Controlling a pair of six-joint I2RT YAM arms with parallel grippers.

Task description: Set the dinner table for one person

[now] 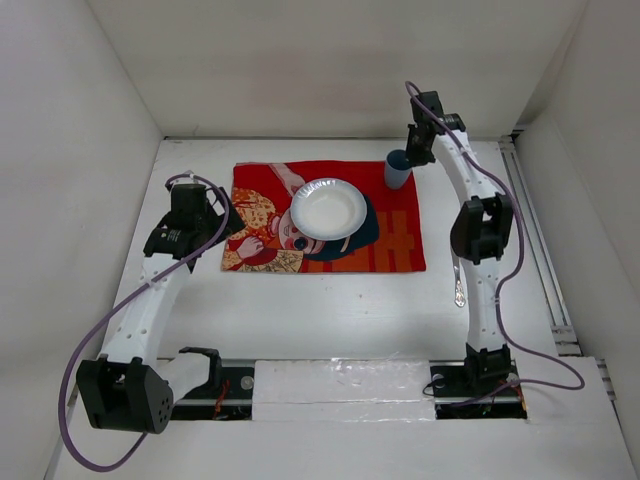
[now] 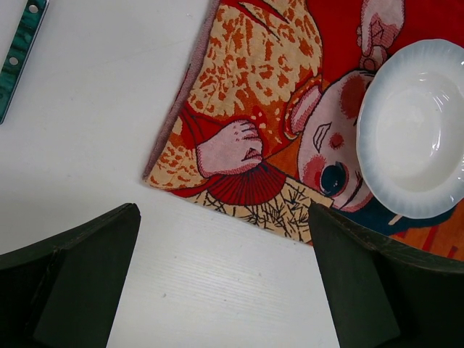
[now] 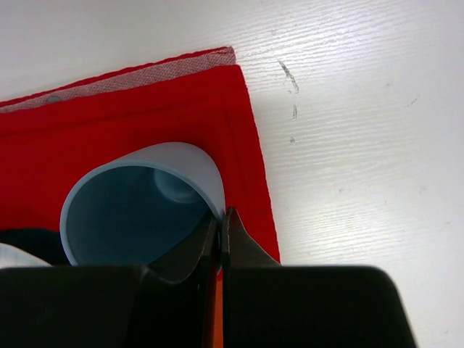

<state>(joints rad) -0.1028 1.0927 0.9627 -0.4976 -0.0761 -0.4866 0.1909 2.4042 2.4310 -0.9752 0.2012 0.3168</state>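
The white dinner table (image 1: pixel 330 310) carries a red cartoon placemat (image 1: pixel 390 240) with a white plate (image 1: pixel 328 208) on its middle. A light blue cup (image 1: pixel 397 170) is at the mat's far right corner; it also shows in the right wrist view (image 3: pixel 138 210). My right gripper (image 1: pixel 409 157) (image 3: pixel 221 217) is shut on the cup's rim, one finger inside and one outside. My left gripper (image 1: pixel 224 224) (image 2: pixel 223 217) is open and empty, above bare table at the mat's near left corner (image 2: pixel 239 188). The plate (image 2: pixel 413 130) lies ahead to its right.
A silver utensil (image 1: pixel 459 287) lies on the table right of the mat, partly under the right arm. A green-handled utensil (image 2: pixel 18 54) lies left of the mat. White walls enclose the table on three sides; a rail (image 1: pixel 540 250) runs along the right edge.
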